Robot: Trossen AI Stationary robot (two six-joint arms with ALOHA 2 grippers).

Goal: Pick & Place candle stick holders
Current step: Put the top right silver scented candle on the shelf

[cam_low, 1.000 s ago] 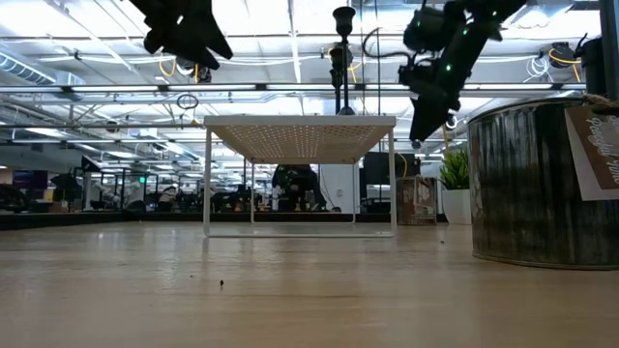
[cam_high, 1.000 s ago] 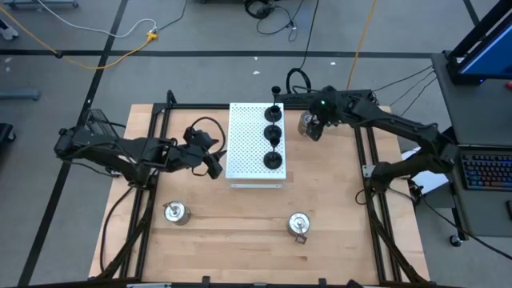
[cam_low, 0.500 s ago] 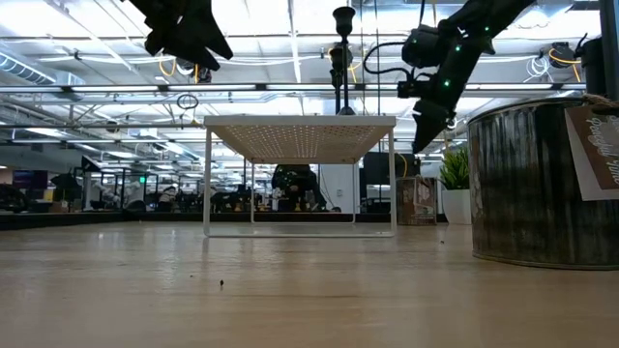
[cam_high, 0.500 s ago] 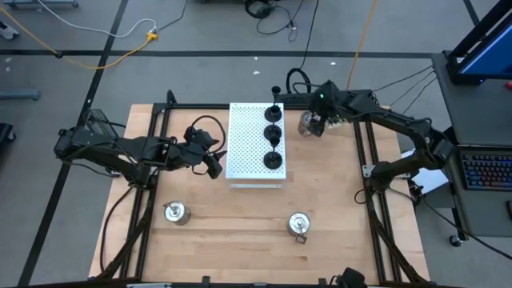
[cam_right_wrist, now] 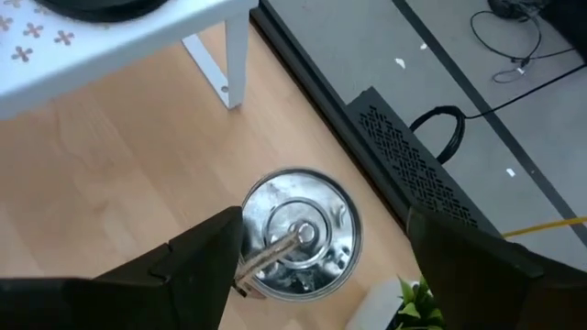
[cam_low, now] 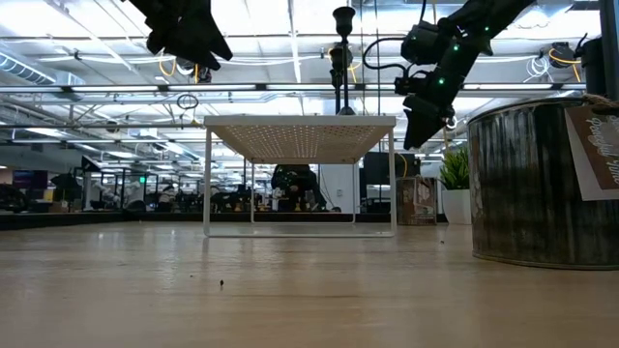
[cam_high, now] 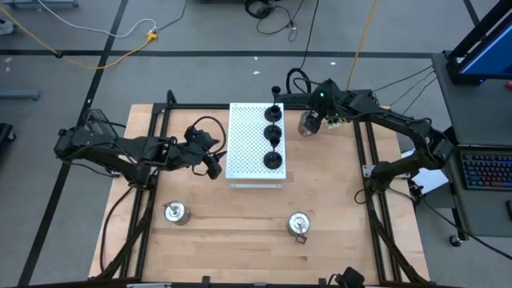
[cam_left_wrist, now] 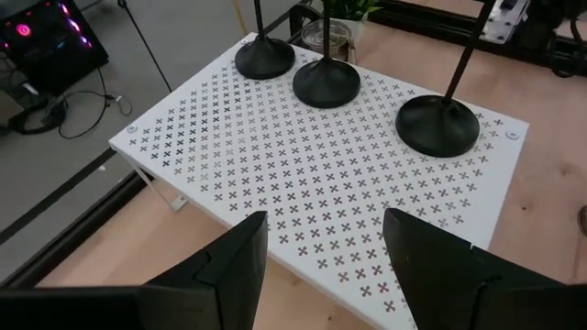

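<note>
Fingers of the right end effector (cam_right_wrist: 316, 266) stand spread, grasping nothing, directly above a squat shiny silver metal tin that sits on the pale wooden worktop (cam_high: 240, 216). That tin lies between the two fingers in the wrist view, untouched. Just beside this end effector stands the large white perforated rectangular board (cam_high: 254, 142), raised on legs, with a small green spiky plant (cam_right_wrist: 417, 302) near the tin.

The left end effector (cam_left_wrist: 321, 266) hangs released and empty beside the board's opposite edge. Ahead of it, matte black candle stick holders with round bases and thin stems (cam_left_wrist: 437, 124) stand in a row on the board. Two more squat silver tins (cam_high: 175, 212) rest on the worktop, well apart from both end effectors.
</note>
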